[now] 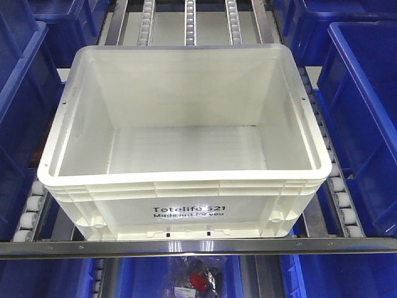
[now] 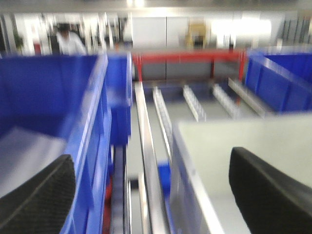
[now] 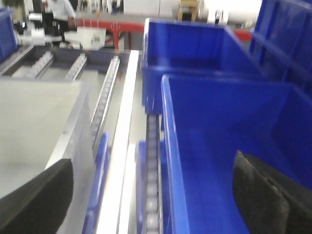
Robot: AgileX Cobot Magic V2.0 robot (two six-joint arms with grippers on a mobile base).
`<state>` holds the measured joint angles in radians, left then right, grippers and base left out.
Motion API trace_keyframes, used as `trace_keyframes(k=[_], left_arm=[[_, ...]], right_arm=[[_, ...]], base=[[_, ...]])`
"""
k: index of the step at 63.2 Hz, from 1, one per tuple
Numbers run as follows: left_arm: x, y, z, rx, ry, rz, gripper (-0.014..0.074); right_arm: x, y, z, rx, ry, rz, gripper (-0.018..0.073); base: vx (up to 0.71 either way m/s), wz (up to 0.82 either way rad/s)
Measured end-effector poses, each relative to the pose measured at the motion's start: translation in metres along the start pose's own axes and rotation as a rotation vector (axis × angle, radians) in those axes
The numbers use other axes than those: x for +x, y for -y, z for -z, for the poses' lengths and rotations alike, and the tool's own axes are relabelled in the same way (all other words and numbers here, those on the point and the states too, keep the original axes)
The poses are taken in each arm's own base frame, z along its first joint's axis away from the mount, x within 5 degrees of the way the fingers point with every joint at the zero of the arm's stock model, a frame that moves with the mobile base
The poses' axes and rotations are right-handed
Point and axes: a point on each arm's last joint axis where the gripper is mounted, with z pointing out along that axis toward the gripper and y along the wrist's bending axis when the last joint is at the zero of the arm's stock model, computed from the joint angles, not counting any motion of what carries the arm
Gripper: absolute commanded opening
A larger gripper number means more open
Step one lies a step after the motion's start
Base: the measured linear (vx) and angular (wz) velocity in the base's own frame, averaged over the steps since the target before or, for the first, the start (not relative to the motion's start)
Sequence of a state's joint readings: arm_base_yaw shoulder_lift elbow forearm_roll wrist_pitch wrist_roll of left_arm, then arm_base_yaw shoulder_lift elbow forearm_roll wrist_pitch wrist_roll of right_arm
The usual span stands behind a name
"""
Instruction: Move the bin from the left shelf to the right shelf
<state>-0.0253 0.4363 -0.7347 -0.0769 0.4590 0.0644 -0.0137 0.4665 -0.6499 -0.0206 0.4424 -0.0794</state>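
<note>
Warehouse racking fills the front view: a roller shelf (image 1: 189,25) of metal roller tracks, closed at its near edge by a steel front rail (image 1: 198,246). The bin (image 1: 186,211) sits on those rollers, white, upright and open-topped. Its printed long side faces the camera just behind the rail. Blue bins (image 1: 366,124) stand close on both sides of it. More show on the level below, beside a clear bag (image 1: 195,280) of dark and red items.

The left wrist view is blurred. The left gripper (image 2: 151,195) points along the shelf toward the back, its jaws spread wide and holding nothing. One black finger (image 2: 34,200) shows at the lower left, in front of the left-hand blue bin (image 2: 44,97). The other shows at the lower right, in front of the white bin's pale surface. That blue bin's wall, a steel track and the white bin's left rim run between them.

The right gripper (image 3: 153,195) mirrors this pose, also wide apart and empty. Its left finger lies in front of the white bin's right side. Its right finger (image 3: 273,200) lies in front of the right-hand blue bin (image 3: 229,126), with a pale rail and a roller track between. Whether any finger touches the bin cannot be told.

Beyond the shelf are a red frame (image 2: 185,57) and a person in white (image 3: 61,9)
</note>
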Motion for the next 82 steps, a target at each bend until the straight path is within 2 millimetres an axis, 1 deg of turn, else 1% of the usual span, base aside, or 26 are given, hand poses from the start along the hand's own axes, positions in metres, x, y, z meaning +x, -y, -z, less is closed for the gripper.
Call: trace_keyframes(k=[3, 9, 18, 26, 32, 37, 42, 53, 60, 66, 71, 82], left_arm=[[-0.005, 0.0, -0.008, 0.005, -0.075, -0.022, 0.0594], [-0.013, 0.001, -0.03, 0.024, -0.237, -0.062, 0.0582], [-0.012, 0.008, -0.06, 0.095, -0.393, -0.063, 0.0577], [-0.004, 0.024, -0.076, 0.205, -0.47, -0.107, 0.0577], [0.001, 0.034, -0.087, 0.266, -0.516, -0.141, 0.0578], [0.003, 0.039, -0.101, 0.278, -0.562, -0.147, 0.0579], [0.005, 0.042, -0.123, 0.263, -0.623, -0.137, 0.058], [0.017, 0.046, -0.175, 0.206, -0.743, -0.123, 0.058], [0.024, 0.049, -0.201, 0.171, -0.788, -0.114, 0.058], [0.031, 0.05, -0.22, 0.14, -0.821, -0.099, 0.058], [0.033, 0.051, -0.233, 0.114, -0.832, -0.069, 0.058], [0.035, 0.054, -0.254, 0.09, -0.839, -0.037, 0.058]], right_arm=[[-0.006, 0.0, -0.006, -0.007, -0.057, -0.004, 0.0609], [-0.016, 0.0, -0.02, -0.032, -0.179, -0.03, 0.0568], [-0.024, -0.007, -0.041, -0.104, -0.312, -0.072, 0.0553], [-0.026, -0.03, -0.054, -0.248, -0.389, 0.026, 0.0559], [-0.027, -0.045, -0.066, -0.294, -0.444, 0.089, 0.0596], [-0.028, -0.052, -0.081, -0.281, -0.491, 0.101, 0.0634], [-0.029, -0.059, -0.1, -0.261, -0.539, 0.09, 0.0653], [-0.029, -0.073, -0.144, -0.224, -0.639, 0.033, 0.065], [-0.028, -0.082, -0.169, -0.202, -0.703, 0.01, 0.0638], [-0.026, -0.088, -0.19, -0.174, -0.742, 0.001, 0.0624], [-0.026, -0.094, -0.209, -0.157, -0.764, -0.009, 0.0606], [-0.027, -0.1, -0.235, -0.142, -0.786, -0.017, 0.0576]], base=[[0.0, 0.0], [0.0, 0.0], [0.0, 0.0], [0.0, 0.0], [0.0, 0.0], [0.0, 0.0], [0.0, 0.0], [0.0, 0.0], [0.0, 0.0], [0.0, 0.0], [0.0, 0.0], [0.0, 0.0]])
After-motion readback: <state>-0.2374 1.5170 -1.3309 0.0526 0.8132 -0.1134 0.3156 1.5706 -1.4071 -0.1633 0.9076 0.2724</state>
